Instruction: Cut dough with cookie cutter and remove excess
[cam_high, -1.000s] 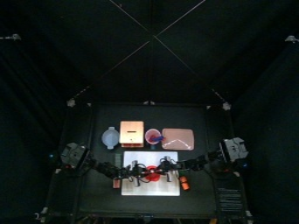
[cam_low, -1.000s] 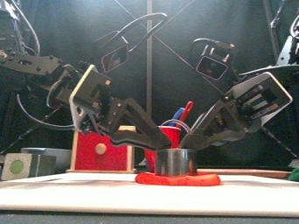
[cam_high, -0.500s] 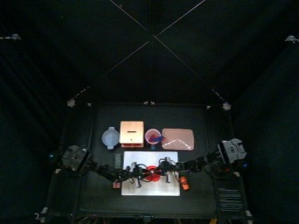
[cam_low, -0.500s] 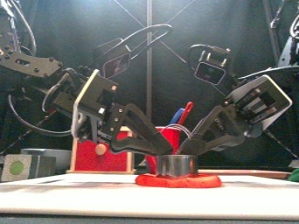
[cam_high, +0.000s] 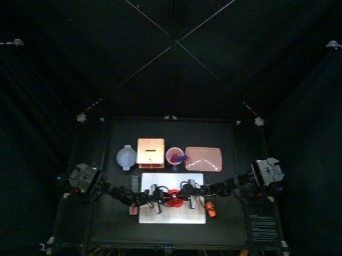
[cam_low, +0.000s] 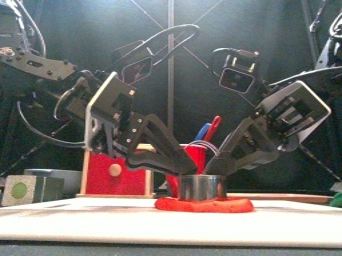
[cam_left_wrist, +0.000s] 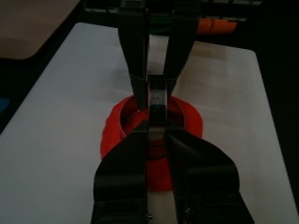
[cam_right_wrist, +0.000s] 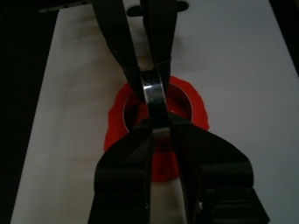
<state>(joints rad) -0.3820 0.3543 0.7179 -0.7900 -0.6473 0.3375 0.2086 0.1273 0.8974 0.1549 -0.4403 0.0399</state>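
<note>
The dough lies flat on the white mat at the front of the desk, a bright red disc with a ragged edge. A short metal ring cutter stands upright on its middle, pressed into it.

Both arms lean in from their sides and meet over the cutter. The left gripper has its jaws partly open and closed on the cutter's handle strap, one jaw on each side of it, as its wrist view shows. The right gripper grips the strap the same way from the opposite side, its jaws also partly parted around the metal strap. In the front view the two sets of jaws slope down toward each other and end at the cutter's top edge.

Behind the mat, the top view shows a row of things: a pale round item, an orange-tan block, a cup of pens and a tan board. A small orange object lies just off the mat's right side; what it is seems unclear from so far up. In the front view a red box stands behind the left arm
</note>
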